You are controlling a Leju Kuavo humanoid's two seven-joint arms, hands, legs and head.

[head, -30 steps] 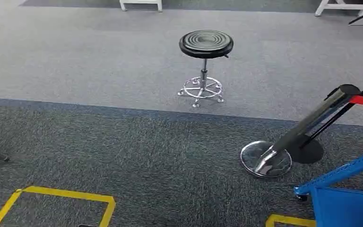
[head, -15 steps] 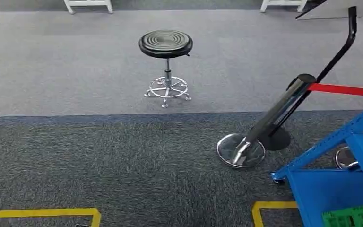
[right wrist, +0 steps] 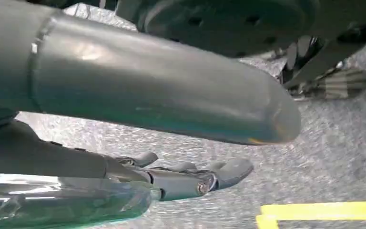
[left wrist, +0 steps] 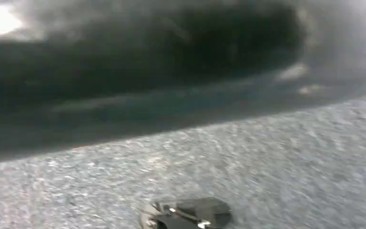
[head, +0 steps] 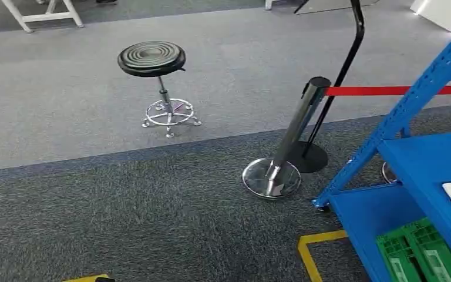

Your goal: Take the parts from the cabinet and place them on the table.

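The robot is turning toward the blue cabinet with the right hand empty, fingers loosely spread above the carpet, so next it likely must keep turning right to face the cabinet.

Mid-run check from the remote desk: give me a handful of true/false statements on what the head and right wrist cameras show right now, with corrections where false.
1. A black round stool stands on the lighter grey carpet. True.
2. The red belt runs from the top of the stanchion post toward the blue cabinet. True.
3. The green crate sits on the top shelf of the cabinet. False: it sits on the lowest shelf in view.
4. The stool lies tipped on its side. False: it stands upright on its chrome base.
5. In the right wrist view, the right hand hangs above carpet with yellow floor tape nearby. True.
6. The floor tape is red. False: it is yellow.
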